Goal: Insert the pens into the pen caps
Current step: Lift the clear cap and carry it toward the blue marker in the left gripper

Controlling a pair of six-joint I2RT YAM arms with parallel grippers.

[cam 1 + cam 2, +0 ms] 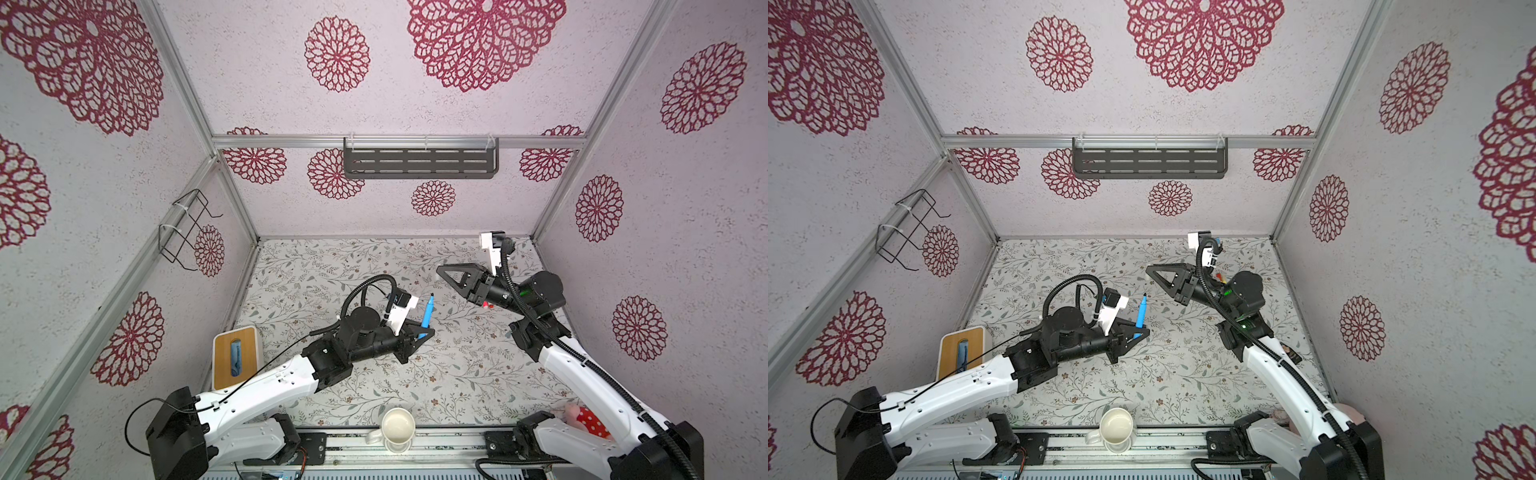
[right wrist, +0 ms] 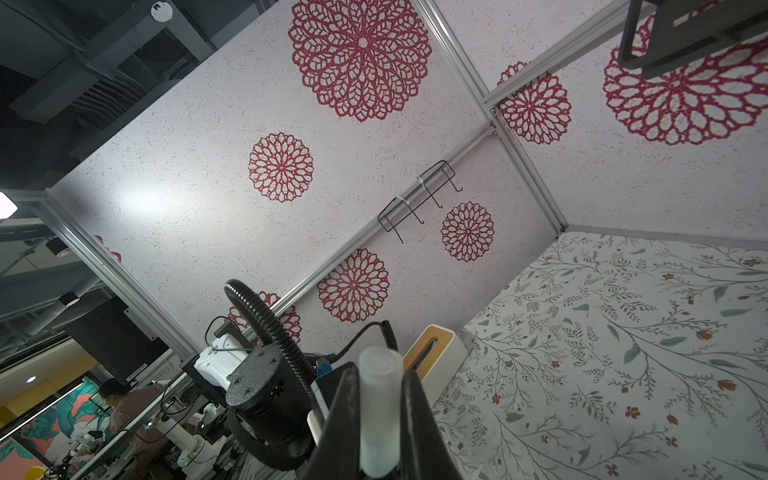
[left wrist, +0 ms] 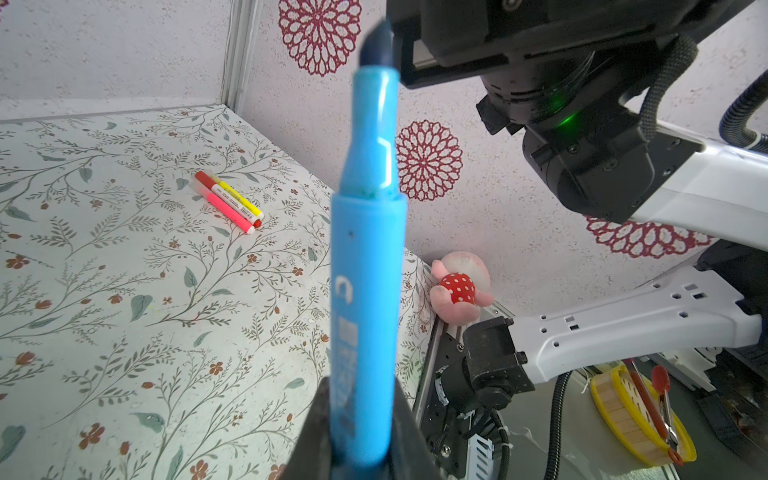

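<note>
With pen and cap apparently not yet joined, the left tool (image 1: 424, 333) pinches the uncapped blue pen (image 1: 427, 311) upright over mid-counter (image 1: 316, 270) while the right tool (image 1: 439, 273) clamps a translucent cap (image 2: 378, 411) nearby, and three other pens (image 3: 228, 201) lie far right.

A table (image 1: 415, 382) walled at the left, back and right. Near its middle, the left gripper (image 1: 428, 332) has a pen (image 1: 427, 313) clamped between its jaws; the pen rises out of them and leans toward the back. Behind it and to the right, the right gripper (image 1: 439, 272) points left with a cap (image 2: 379, 411) pinched between its jaws. Three more pens (image 3: 230, 201) lie side by side, touching, on the table near the right wall, mostly hidden by the right arm in both top views. A box (image 1: 235, 357) sits at the left edge, a mug (image 1: 397, 428) at the middle of the front edge, and a soft toy (image 1: 590, 422) in the front right corner. A shelf (image 1: 419, 162) hangs on the back wall, a wire rack (image 1: 185, 228) on the left wall.
</note>
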